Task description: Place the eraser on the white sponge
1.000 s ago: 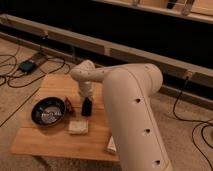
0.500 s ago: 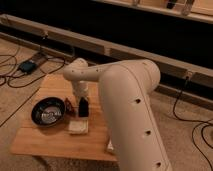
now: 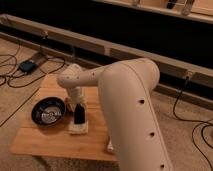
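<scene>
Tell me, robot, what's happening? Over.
Claw low over white sponge. Eraser can't be made out near claw. Bowl beside, not in the way.

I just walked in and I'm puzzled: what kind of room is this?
Probably a robotics lab or test room: a small wooden table, with loose cables and a power brick on the carpeted floor. The gripper hangs low over the white sponge.
</scene>
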`<state>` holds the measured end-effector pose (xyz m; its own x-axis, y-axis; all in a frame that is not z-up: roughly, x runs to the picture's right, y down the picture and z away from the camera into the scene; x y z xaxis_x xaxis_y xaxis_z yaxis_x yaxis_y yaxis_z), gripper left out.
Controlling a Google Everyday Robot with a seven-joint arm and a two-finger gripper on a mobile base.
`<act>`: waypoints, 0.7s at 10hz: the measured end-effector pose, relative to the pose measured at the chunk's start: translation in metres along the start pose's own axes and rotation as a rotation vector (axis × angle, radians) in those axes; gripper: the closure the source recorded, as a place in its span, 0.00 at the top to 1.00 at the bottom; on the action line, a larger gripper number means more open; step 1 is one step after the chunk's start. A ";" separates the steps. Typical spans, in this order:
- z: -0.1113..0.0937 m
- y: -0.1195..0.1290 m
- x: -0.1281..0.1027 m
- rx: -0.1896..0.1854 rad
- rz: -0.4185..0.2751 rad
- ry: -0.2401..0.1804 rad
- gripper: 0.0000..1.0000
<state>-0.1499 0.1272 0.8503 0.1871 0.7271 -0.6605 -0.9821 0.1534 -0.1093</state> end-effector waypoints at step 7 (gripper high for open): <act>0.011 0.014 0.024 -0.019 -0.001 0.029 0.00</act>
<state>-0.1588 0.1544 0.8410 0.1876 0.7070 -0.6819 -0.9822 0.1410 -0.1240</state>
